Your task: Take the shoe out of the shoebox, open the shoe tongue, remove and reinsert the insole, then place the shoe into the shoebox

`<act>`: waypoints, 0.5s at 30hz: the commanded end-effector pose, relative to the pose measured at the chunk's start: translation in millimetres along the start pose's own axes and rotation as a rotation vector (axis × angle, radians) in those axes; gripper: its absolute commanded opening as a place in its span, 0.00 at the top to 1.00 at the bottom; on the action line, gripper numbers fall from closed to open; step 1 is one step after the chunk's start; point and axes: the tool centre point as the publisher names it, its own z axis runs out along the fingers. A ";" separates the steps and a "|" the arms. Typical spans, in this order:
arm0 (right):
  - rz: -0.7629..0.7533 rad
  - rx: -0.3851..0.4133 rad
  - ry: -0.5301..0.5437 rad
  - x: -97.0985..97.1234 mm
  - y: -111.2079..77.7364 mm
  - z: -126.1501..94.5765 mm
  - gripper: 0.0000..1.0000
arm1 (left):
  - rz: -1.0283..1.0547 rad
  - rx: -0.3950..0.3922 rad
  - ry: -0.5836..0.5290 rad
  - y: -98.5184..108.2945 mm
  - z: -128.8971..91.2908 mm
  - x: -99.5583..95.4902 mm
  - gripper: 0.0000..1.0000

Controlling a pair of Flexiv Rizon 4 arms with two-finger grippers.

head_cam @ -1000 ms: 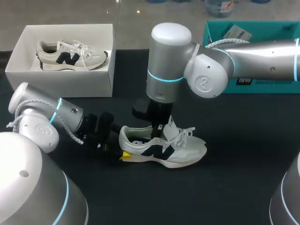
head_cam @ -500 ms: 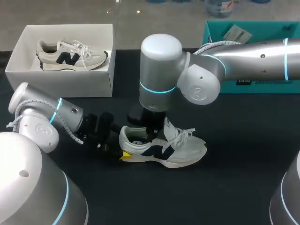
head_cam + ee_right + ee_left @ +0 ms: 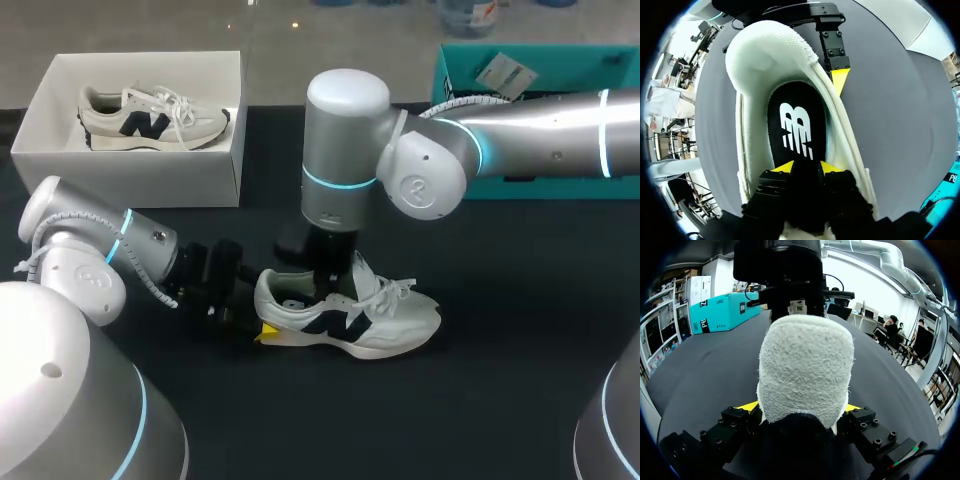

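Note:
A white sneaker (image 3: 375, 318) with a dark logo lies on its sole on the black table, toe to the right. My left gripper (image 3: 259, 316) is shut on its heel; in the left wrist view the terry heel (image 3: 805, 370) fills the span between the yellow tips of the left gripper (image 3: 800, 407). My right gripper (image 3: 325, 285) comes straight down into the shoe's mouth. In the right wrist view the right gripper (image 3: 807, 166) has its tips slightly apart, resting on the black insole (image 3: 797, 120), which lies flat inside. One left fingertip (image 3: 840, 80) shows against the heel's side.
The white shoebox (image 3: 215, 175) stands at the back left, holding a second matching sneaker (image 3: 150, 118). A teal box (image 3: 460, 70) sits at the back right behind my right arm. Bare black table lies in front of and to the right of the shoe.
My right arm has shifted left toward the heel and sunk a little deeper into the shoe's mouth. The shoe and my left arm have stayed put.

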 end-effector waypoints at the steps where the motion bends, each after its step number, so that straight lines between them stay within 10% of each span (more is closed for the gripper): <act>1: 0.002 0.008 0.031 2.4 3.6 26.3 1.00 | 0.000 -0.001 0.000 0.6 0.5 0.3 1.00; 15: 0.017 -0.016 0.036 18.3 -7.4 -10.6 1.00 | 0.000 -0.001 0.000 0.6 0.5 0.3 1.00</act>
